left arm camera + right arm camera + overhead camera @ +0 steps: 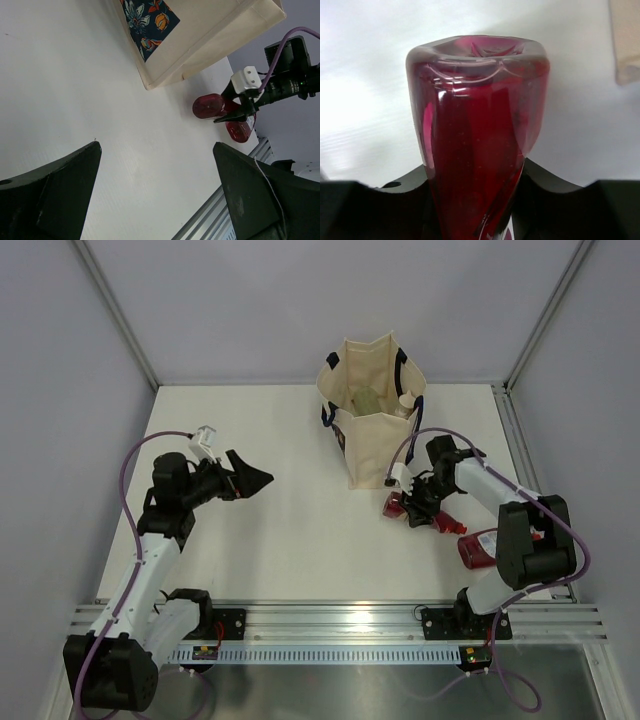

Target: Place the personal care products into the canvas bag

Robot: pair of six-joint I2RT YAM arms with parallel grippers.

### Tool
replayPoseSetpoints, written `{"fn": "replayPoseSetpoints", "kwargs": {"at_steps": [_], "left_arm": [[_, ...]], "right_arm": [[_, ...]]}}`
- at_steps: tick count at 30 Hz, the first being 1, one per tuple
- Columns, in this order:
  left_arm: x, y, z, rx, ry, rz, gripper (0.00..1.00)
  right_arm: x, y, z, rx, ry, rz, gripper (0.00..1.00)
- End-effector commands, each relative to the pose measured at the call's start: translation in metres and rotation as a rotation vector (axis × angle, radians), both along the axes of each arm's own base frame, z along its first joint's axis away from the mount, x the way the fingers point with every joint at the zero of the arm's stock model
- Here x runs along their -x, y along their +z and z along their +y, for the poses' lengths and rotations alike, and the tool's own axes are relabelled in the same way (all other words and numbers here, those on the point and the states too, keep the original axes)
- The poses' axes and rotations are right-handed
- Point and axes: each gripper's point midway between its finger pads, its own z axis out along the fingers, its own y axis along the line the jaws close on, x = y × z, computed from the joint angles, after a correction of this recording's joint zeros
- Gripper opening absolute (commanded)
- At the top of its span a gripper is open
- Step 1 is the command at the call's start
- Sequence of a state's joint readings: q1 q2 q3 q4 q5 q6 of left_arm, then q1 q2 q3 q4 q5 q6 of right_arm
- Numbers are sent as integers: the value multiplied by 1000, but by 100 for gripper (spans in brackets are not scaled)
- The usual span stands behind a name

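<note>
**Right end effector.** The right gripper [420,502] sits right of centre in the top view, jaws closed against the flanks of a dark red bottle [480,115]. In the right wrist view its fingers [560,192] press the bottle from both sides low in the frame, and the bottle's base points toward the camera. The bottle appears to lie on the table [280,540], just beside the lower right corner of the canvas bag [375,455].

**Step in hand: secure and lift.**
- Confirm that both fingers bear evenly before raising. The body is smooth and rounded, and it will probably pivot if gripped off-centre.
- Lift straight up until the bottle clears the bag rim, then move across.
- Release over the open mouth, clear of the handles.

**Container.** The bag stands upright at upper centre with its mouth open. Inside, an olive-grey bottle [365,400] and a beige bottle [404,406] are visible. Anything deeper is hidden.

**Remaining.** A second dark red bottle [477,550] lies at lower right, beside the right arm.

**Left end effector.** The left gripper [255,478] hovers at centre left, jaws wide apart and holding nothing.
</note>
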State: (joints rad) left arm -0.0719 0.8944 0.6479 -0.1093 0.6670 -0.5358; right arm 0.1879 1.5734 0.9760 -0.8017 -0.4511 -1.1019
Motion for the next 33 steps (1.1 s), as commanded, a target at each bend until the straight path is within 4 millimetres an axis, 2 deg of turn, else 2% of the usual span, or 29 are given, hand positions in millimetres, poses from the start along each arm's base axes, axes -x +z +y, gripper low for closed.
{"fn": "replayPoseSetpoints", "kwargs": {"at_steps": [1, 5, 7, 11, 12, 13, 15, 16, 18, 22, 23, 24, 25, 26, 27, 28, 29, 30, 31, 32, 33], "left_arm": [[-5, 26, -6, 21, -33, -87, 99], [-7, 32, -6, 28, -34, -102, 99], [-8, 35, -7, 34, -34, -108, 99], [-10, 40, -7, 47, -22, -109, 99], [-10, 39, -7, 48, -22, -107, 99], [-11, 39, -7, 50, -18, -103, 99], [-12, 39, -7, 52, -14, -99, 99], [-12, 40, -7, 52, -14, -103, 99], [-12, 39, -7, 54, -12, -99, 99], [-12, 40, -8, 55, -12, -95, 99], [-11, 39, -7, 54, -10, -93, 99], [-11, 39, -8, 53, -9, -95, 99], [-11, 38, -8, 53, -7, -89, 99], [-11, 37, -8, 55, -5, -87, 99], [-11, 37, -8, 57, -6, -87, 99], [-12, 37, -8, 59, -4, -88, 99], [-12, 37, -8, 62, -1, -83, 99], [-12, 36, -8, 62, 1, -81, 99], [-12, 37, -9, 61, -1, -85, 99], [-13, 37, -8, 59, 2, -85, 99], [-14, 37, -8, 58, 3, -84, 99]], "right_arm": [[20, 74, 50, -328, 40, 65, 0], [33, 126, 76, -525, 47, 118, 0], [35, 163, 90, -637, 34, 153, 0], [14, 229, 108, -775, -48, 179, 0], [1, 255, 113, -813, -83, 167, 0], [-9, 266, 115, -825, -119, 160, 0], [-36, 304, 121, -884, -197, 115, 0], [-53, 311, 121, -885, -259, 72, 0], [-83, 341, 124, -950, -370, 20, 0], [-155, 373, 116, -983, -611, -119, 0], [-165, 401, 112, -1014, -630, -191, 0], [-193, 388, 109, -988, -715, -211, 0], [-204, 391, 109, -993, -726, -238, 0], [-213, 409, 106, -1018, -726, -297, 0], [-235, 400, 106, -1016, -757, -320, 0], [-248, 400, 105, -1018, -774, -348, 0], [-254, 416, 104, -1042, -760, -401, 0], [-274, 398, 106, -1019, -780, -397, 0], [-283, 394, 107, -1015, -787, -407, 0], [-286, 401, 110, -1024, -770, -432, 0], [-298, 382, 111, -989, -776, -429, 0]]}}
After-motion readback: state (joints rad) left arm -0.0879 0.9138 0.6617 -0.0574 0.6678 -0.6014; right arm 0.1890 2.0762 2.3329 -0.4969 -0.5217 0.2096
